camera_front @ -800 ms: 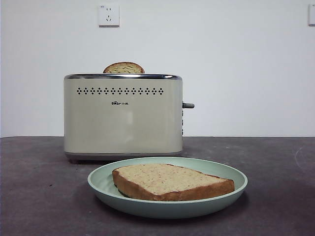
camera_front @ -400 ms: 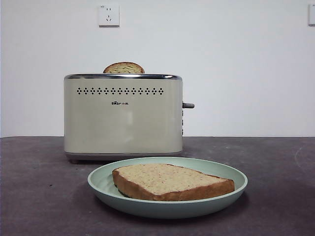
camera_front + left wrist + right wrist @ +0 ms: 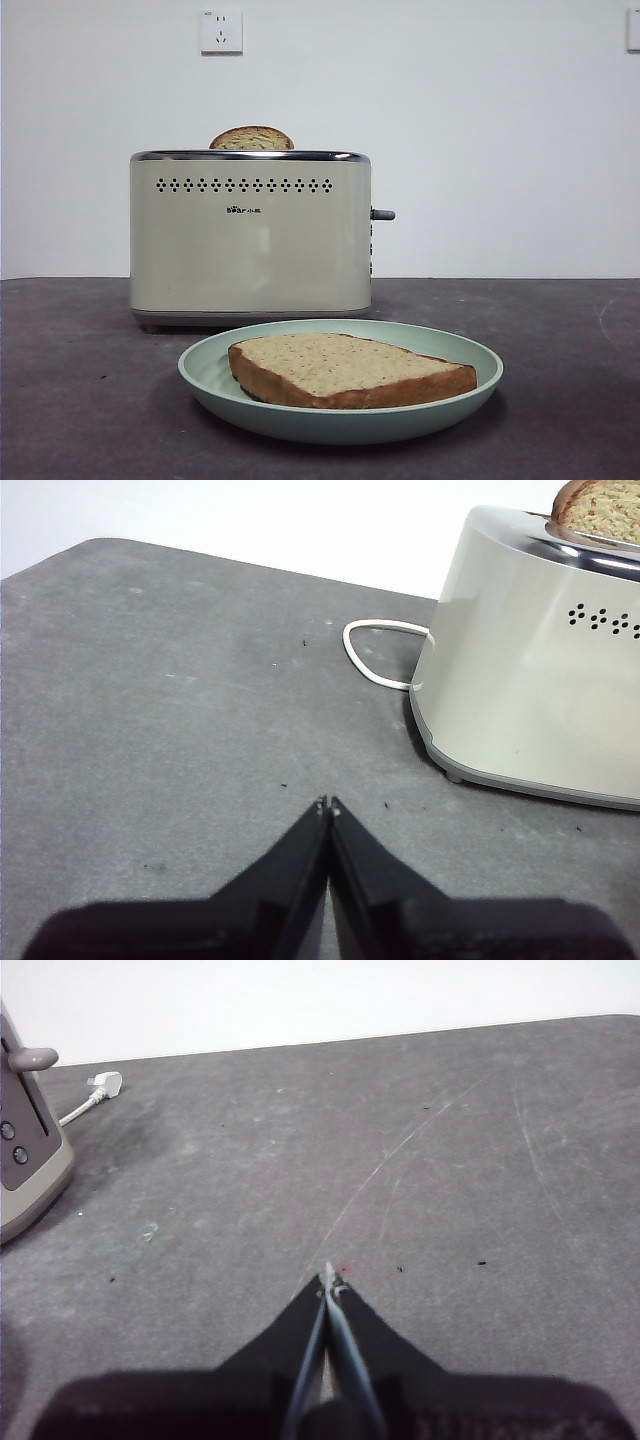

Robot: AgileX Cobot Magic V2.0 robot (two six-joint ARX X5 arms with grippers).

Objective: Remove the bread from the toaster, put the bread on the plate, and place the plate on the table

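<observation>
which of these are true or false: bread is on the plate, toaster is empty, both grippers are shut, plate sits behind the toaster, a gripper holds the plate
1. The bread lies flat on the plate. True.
2. The toaster is empty. False: another slice sticks up out of its top.
3. The left gripper and the right gripper are both shut and hold nothing. True.
4. The plate sits behind the toaster. False: in the front view it rests on the table in front of the toaster, nearer the camera.
5. A gripper holds the plate. False: neither gripper is at the plate.
</observation>
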